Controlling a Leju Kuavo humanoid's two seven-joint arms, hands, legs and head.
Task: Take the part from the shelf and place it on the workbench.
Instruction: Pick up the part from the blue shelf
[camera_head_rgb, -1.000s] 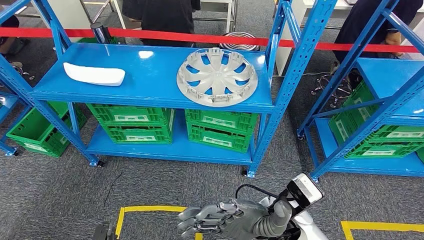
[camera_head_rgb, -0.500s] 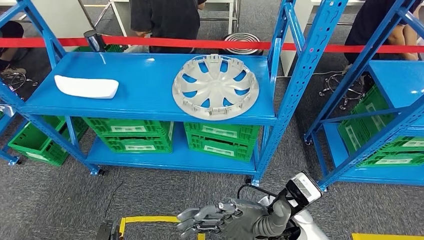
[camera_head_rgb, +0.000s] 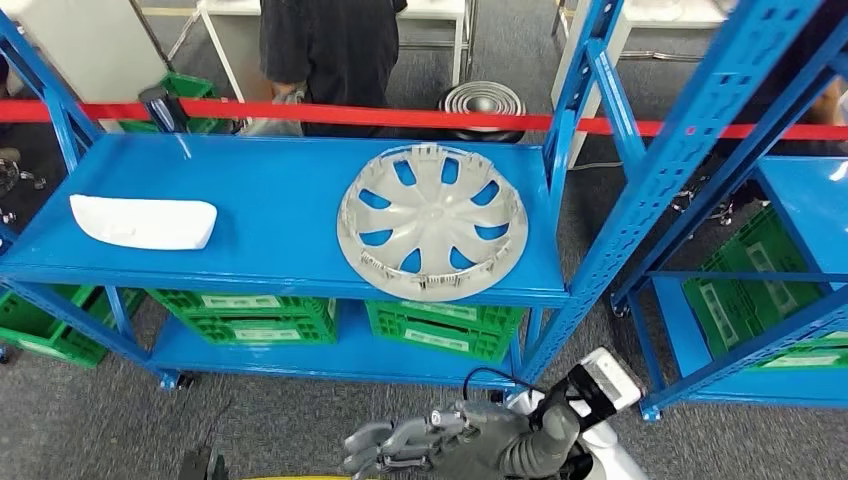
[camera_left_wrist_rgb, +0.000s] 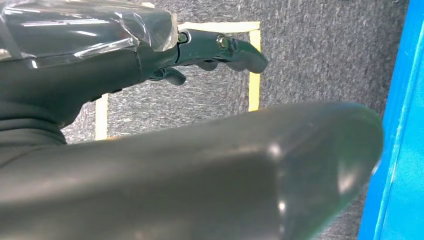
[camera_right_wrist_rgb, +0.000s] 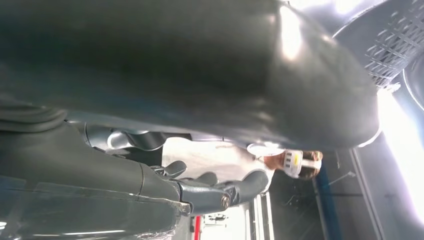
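A silver wheel cover (camera_head_rgb: 432, 220) lies flat on the right half of the blue shelf (camera_head_rgb: 270, 190), close to the front edge. A white curved part (camera_head_rgb: 143, 221) rests on the same shelf at the left. My right hand (camera_head_rgb: 420, 445) is raised in front of the rack, its fingers stretched out and apart with nothing in them. The right wrist view gives the same hand (camera_right_wrist_rgb: 210, 192) from close behind, empty. In the left wrist view my left hand (camera_left_wrist_rgb: 150, 100) hangs over the grey carpet, its fingers (camera_left_wrist_rgb: 225, 47) extended and holding nothing.
Green crates (camera_head_rgb: 440, 325) fill the lower shelf. A red barrier tape (camera_head_rgb: 400, 117) runs behind the rack, with a person (camera_head_rgb: 330, 50) and a stack of metal rings (camera_head_rgb: 484, 100) beyond it. A second blue rack (camera_head_rgb: 760, 250) stands to the right. Yellow tape (camera_left_wrist_rgb: 255, 65) marks the floor.
The whole picture has shifted: the camera has come closer to the rack, so the shelf and wheel cover look larger and lower. My right hand keeps its pose.
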